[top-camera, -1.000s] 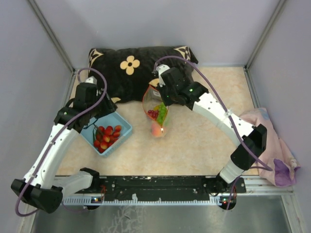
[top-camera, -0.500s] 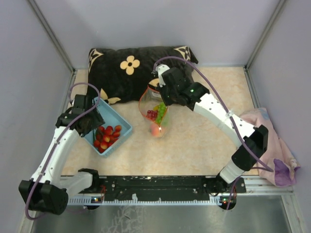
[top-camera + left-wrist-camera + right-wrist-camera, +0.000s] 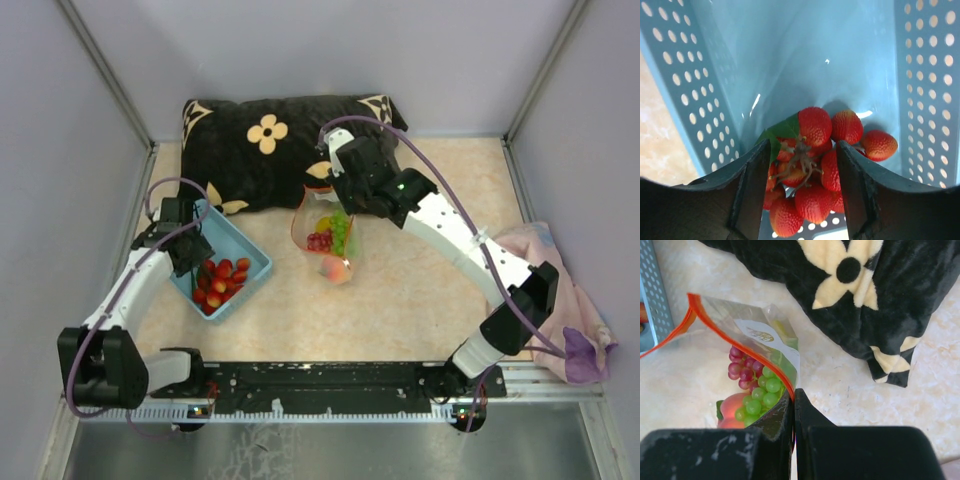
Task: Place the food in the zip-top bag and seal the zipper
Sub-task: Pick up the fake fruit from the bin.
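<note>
A bunch of red strawberries [image 3: 220,283] lies in the light blue latticed basket [image 3: 254,259]. My left gripper [image 3: 190,258] reaches into the basket and is open, its fingers on either side of the strawberries [image 3: 812,150], close to them. My right gripper [image 3: 336,208] is shut on the zip-top bag [image 3: 328,238], pinching the red-orange zipper [image 3: 735,340] at one end and holding the mouth open and upright. Inside the bag [image 3: 762,332] I see green grapes [image 3: 762,395], dark red grapes [image 3: 742,367] and an orange peach [image 3: 730,407].
A black pillow [image 3: 270,140] with cream flowers lies along the back, right behind the bag. A pink cloth [image 3: 560,290] is bunched at the right edge. The basket wall [image 3: 680,75] rises on both sides of my left gripper [image 3: 802,145].
My left arm has moved down and toward the front, bringing its gripper into the basket over the strawberries. The right gripper and bag have shifted slightly right.
</note>
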You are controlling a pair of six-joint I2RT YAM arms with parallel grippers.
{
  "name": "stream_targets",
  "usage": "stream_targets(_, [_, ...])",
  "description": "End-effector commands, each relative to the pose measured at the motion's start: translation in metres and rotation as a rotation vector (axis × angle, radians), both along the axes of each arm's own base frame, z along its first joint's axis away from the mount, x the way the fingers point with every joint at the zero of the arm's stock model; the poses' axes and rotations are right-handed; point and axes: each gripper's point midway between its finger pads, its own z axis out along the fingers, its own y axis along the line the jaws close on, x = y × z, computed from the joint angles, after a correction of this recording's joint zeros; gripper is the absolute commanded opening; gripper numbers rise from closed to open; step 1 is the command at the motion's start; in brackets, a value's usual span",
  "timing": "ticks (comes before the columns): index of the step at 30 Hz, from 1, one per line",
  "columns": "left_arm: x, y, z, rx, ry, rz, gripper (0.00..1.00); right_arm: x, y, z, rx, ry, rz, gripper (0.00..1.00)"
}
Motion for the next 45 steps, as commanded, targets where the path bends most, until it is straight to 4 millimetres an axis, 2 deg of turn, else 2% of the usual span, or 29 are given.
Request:
stream_targets(1, [0.017, 0.006, -0.01, 0.003, -0.035, 0.024, 0.6, 0.002, -0.006, 0.058, 0.061, -0.147, -0.016, 0.0])
stream_targets(5, [0.016, 0.005, -0.026, -0.01, 0.001, 0.022, 0.54, 0.003, -0.007, 0.057, 0.055, -0.15, -0.023, 0.0])
stream_targets(8, [0.016, 0.001, -0.036, -0.029, 0.017, 0.013, 0.42, 0.004, -0.007, 0.056, 0.053, -0.151, -0.022, 0.0])
stream_targets(12, [0.016, -0.004, -0.039, -0.051, 0.026, -0.002, 0.18, 0.004, -0.006, 0.053, 0.048, -0.148, -0.023, 0.0])
stream_targets(14, [0.017, -0.004, -0.034, -0.049, 0.018, -0.004, 0.03, 0.004, -0.006, 0.054, 0.048, -0.149, -0.022, 0.0])
stream_targets(15, [0.018, -0.004, -0.028, -0.048, 0.004, -0.008, 0.0, 0.004, -0.006, 0.054, 0.048, -0.15, -0.025, 0.0])
stream_targets(21, [0.028, -0.004, 0.029, -0.036, -0.144, -0.05, 0.0, 0.005, -0.004, 0.059, 0.051, -0.167, -0.026, 0.0])
stream_targets(27, [0.036, -0.017, 0.093, -0.06, -0.328, -0.158, 0.0, 0.005, 0.0, 0.062, 0.054, -0.182, -0.025, 0.0])
stream_targets(34, [0.036, -0.045, 0.164, -0.104, -0.57, -0.349, 0.0, 0.006, 0.008, 0.059, 0.052, -0.182, -0.024, 0.0])
stream_targets(38, [0.033, -0.067, 0.214, -0.135, -0.751, -0.485, 0.0, 0.005, 0.014, 0.058, 0.054, -0.186, -0.015, 0.0])
stream_targets(45, [0.01, -0.115, 0.288, -0.226, -1.038, -0.783, 0.0, 0.0, 0.027, 0.058, 0.07, -0.181, 0.011, 0.0])
